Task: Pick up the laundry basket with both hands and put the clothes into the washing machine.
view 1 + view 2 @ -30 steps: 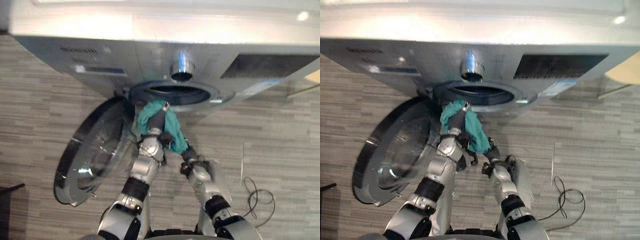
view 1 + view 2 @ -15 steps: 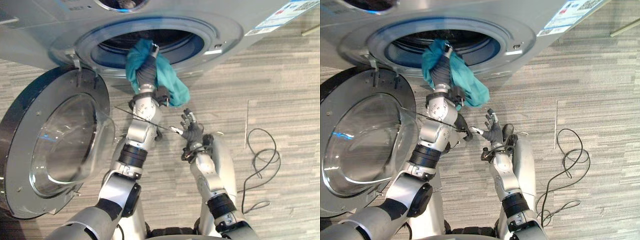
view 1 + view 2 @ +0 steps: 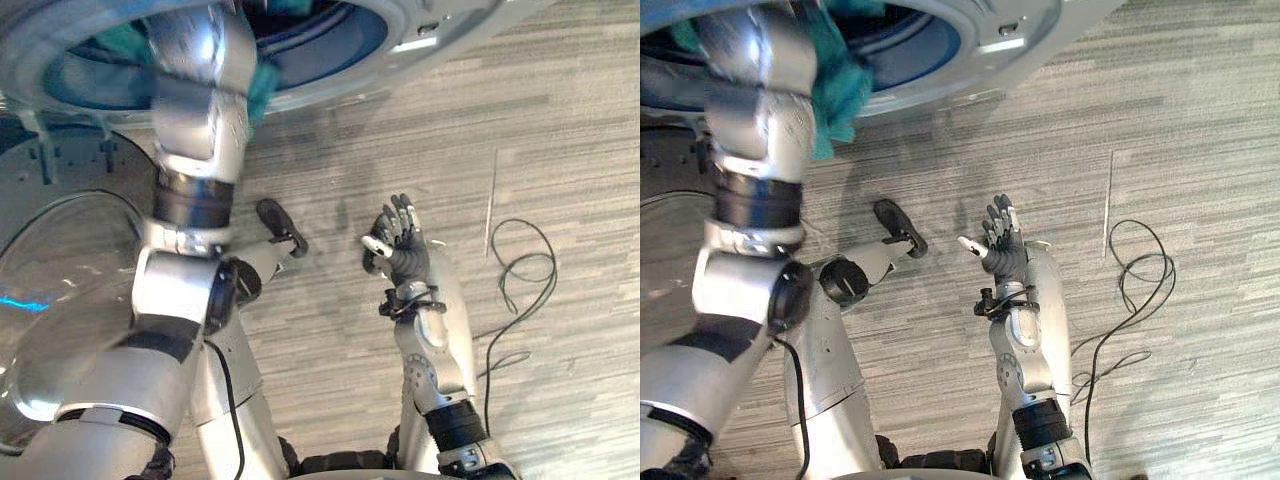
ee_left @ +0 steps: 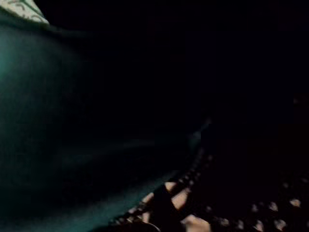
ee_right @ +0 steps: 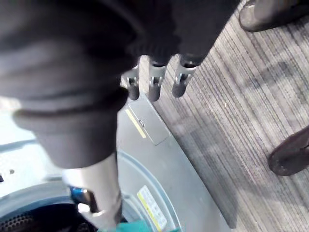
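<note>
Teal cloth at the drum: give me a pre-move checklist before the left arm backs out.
1. Washing machine door swung open, out of the arm's way: ok.
2. Teal cloth fully inside the drum: not ok, part of it drapes at the opening's edge beside the left arm.
3. Left hand has let go of the cloth: cannot tell, it is hidden inside the drum.
4. Right hand free: ok, fingers straight, holding nothing, over the floor.
5. Cloth not snagged on the left arm: cannot tell.
</note>
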`<state>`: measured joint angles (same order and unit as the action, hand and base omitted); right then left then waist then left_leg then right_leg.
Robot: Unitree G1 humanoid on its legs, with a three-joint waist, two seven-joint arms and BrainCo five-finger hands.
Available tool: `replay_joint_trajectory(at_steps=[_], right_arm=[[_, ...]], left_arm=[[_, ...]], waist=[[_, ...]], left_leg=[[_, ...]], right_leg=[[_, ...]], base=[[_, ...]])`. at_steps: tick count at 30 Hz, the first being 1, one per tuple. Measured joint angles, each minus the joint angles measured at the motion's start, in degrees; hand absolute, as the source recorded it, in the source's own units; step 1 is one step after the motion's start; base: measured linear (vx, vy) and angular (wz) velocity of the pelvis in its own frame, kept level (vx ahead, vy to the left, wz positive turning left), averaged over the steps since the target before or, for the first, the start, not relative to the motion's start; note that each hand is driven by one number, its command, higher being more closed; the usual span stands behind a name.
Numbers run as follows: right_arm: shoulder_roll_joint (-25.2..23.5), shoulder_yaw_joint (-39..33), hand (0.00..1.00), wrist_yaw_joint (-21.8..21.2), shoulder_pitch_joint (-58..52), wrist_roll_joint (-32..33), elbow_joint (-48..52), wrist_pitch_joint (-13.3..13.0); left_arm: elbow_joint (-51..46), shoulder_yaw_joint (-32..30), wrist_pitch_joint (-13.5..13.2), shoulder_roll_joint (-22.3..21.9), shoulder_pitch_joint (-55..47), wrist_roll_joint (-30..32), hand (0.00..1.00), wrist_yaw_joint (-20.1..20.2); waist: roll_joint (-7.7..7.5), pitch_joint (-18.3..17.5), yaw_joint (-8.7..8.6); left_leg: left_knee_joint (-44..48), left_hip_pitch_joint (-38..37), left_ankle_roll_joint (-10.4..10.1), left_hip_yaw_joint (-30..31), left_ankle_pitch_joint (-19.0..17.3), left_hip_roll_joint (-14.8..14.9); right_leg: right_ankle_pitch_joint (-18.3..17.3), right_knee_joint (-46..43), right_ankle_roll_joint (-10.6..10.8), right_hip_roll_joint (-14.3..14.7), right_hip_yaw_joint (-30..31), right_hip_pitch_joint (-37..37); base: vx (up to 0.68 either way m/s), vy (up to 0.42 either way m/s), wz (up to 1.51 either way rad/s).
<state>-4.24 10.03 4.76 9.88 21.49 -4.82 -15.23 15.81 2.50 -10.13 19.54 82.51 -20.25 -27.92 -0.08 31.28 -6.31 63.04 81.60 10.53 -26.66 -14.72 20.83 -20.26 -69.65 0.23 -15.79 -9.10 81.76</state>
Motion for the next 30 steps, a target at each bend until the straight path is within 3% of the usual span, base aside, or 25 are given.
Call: replay_joint_trajectory(at_steps=[1,2,5,7,8,9,10,11,13,17,19,22,25,29,30], right_arm=[[0.04,0.37,0.00,-0.04,-0.17,0.55,0.67,0.01],[0.19,1.33,0.00,-0.06,-1.00,1.24,3.04,0.00],[0.32,2.40,0.00,-1.37,-2.65,2.86,6.88,0.14],[0.39,2.51,0.00,-2.19,-3.22,3.63,9.09,0.18],[0.83,2.45,0.00,-2.63,-4.20,4.05,10.69,0.12],[0.81,2.47,0.00,-2.89,-5.23,5.05,12.24,0.24],[0.86,2.50,0.00,-3.87,-6.11,6.12,14.11,0.10],[0.88,2.52,0.00,-4.36,-6.28,6.44,14.61,0.01],[0.91,2.53,0.00,-6.27,-6.74,7.82,15.14,-0.66],[0.94,2.46,0.00,-6.61,-7.13,9.68,14.35,-1.94],[0.98,2.63,0.00,-6.77,-7.13,11.89,12.17,-2.29],[1.13,3.50,0.00,-7.12,-7.19,12.49,10.72,-2.29],[1.16,3.68,0.00,-7.30,-7.20,12.93,10.69,-2.16],[1.15,3.56,0.00,-7.32,-7.42,12.94,10.59,-0.58],[1.15,3.57,0.00,-7.31,-7.42,12.92,10.41,0.11]], left_arm=[[0.86,0.94,0.01,1.53,1.79,0.20,1.00,0.07],[1.86,3.17,-0.11,6.31,5.49,-2.06,1.00,0.07],[2.20,7.28,-0.32,10.99,13.86,-4.56,1.00,0.12],[5.27,12.13,-0.15,15.13,19.16,-3.57,1.00,0.27],[5.26,14.80,0.48,17.27,21.16,-0.06,1.00,-0.15],[5.54,17.34,1.35,18.28,23.59,4.11,0.00,-0.56],[7.25,20.95,3.09,19.13,26.81,13.19,0.00,-0.99],[8.42,22.84,3.79,19.47,27.96,17.38,0.00,-0.87],[11.28,24.87,6.07,20.11,28.99,31.81,0.00,-0.95],[14.62,26.77,8.16,22.30,27.82,49.32,0.00,1.43],[19.85,32.05,9.06,23.77,22.49,58.53,0.00,8.23],[24.72,33.98,9.35,22.46,14.72,60.66,0.00,13.72],[29.44,32.01,9.84,20.16,11.35,59.39,0.00,18.70],[29.86,21.59,11.81,18.72,10.77,50.09,0.00,23.49],[29.86,17.62,13.18,17.60,11.16,43.35,0.00,23.60]], waist=[[-0.09,0.05,-0.18],[-0.19,0.09,-0.73],[-0.74,0.37,-0.72],[-0.77,0.36,-1.37],[-0.79,0.36,-1.04],[-0.80,0.36,-1.04],[-0.80,0.37,-1.10],[-0.81,0.38,-1.18],[-0.98,0.45,-1.06],[-1.06,0.43,-0.87],[-1.08,0.41,-0.73],[-1.09,0.40,-0.85],[-1.09,0.40,-0.84],[-1.09,0.40,-0.47],[-1.09,0.40,-0.49]], left_leg=[[0.02,0.41,0.00,-0.02,0.00,0.17],[0.00,1.99,-0.01,-0.02,0.01,0.59],[-0.27,4.82,-0.05,-0.13,0.07,1.26],[0.08,5.93,-0.04,-0.16,0.08,1.51],[-0.05,6.85,-0.06,-0.18,0.07,2.10],[-0.13,7.79,-0.11,-0.23,0.11,2.19],[-0.11,8.75,-0.11,-0.49,0.10,2.32],[-0.10,8.95,-0.11,-0.71,0.10,2.47],[0.26,9.02,-0.01,-1.49,0.05,3.01],[1.28,8.57,0.44,-1.49,-0.22,3.25],[0.94,6.21,0.67,-2.16,-0.42,3.26],[-0.35,4.41,0.66,-3.29,-0.55,3.60],[-0.60,4.35,0.70,-3.58,-0.54,4.27],[-0.20,4.11,0.72,-3.25,-0.50,4.83],[-0.20,3.91,0.72,-3.20,-0.49,4.92]], right_leg=[[0.03,0.03,-0.05,0.15,0.00,0.48],[0.18,0.21,-0.26,0.61,-0.03,2.12],[0.88,1.00,-0.70,1.20,-0.41,4.79],[1.25,0.97,-0.61,1.38,-0.24,5.96],[1.52,1.71,-0.45,1.91,-0.48,6.69],[1.64,1.81,-0.55,1.87,-0.61,7.58],[1.81,1.73,-0.38,1.78,-0.59,8.60],[1.90,1.74,-0.25,1.75,-0.56,8.89],[2.27,1.71,-0.06,1.73,-0.32,9.32],[2.47,0.93,0.39,1.74,-0.22,8.72],[2.32,1.34,0.52,1.76,0.14,6.98],[2.44,3.00,0.41,2.05,0.45,5.85],[3.73,3.99,0.44,2.29,-0.09,5.71],[3.81,3.80,0.02,2.78,-0.32,5.27],[3.74,3.82,-0.10,2.93,-0.47,4.98]], base=[[-0.05,-0.004,-0.15],[-0.05,0.001,-0.14],[-0.05,0.017,-0.17],[-0.05,0.033,-0.14],[-0.07,0.038,-0.20],[-0.09,0.043,-0.16],[-0.08,0.034,-0.02],[-0.07,0.031,0.00],[-0.07,0.034,-0.06],[-0.06,0.031,0.01],[-0.07,0.025,-0.02],[-0.06,0.024,-0.20],[-0.05,0.021,-0.16],[-0.05,0.004,-0.03],[-0.07,0.007,-0.02]])
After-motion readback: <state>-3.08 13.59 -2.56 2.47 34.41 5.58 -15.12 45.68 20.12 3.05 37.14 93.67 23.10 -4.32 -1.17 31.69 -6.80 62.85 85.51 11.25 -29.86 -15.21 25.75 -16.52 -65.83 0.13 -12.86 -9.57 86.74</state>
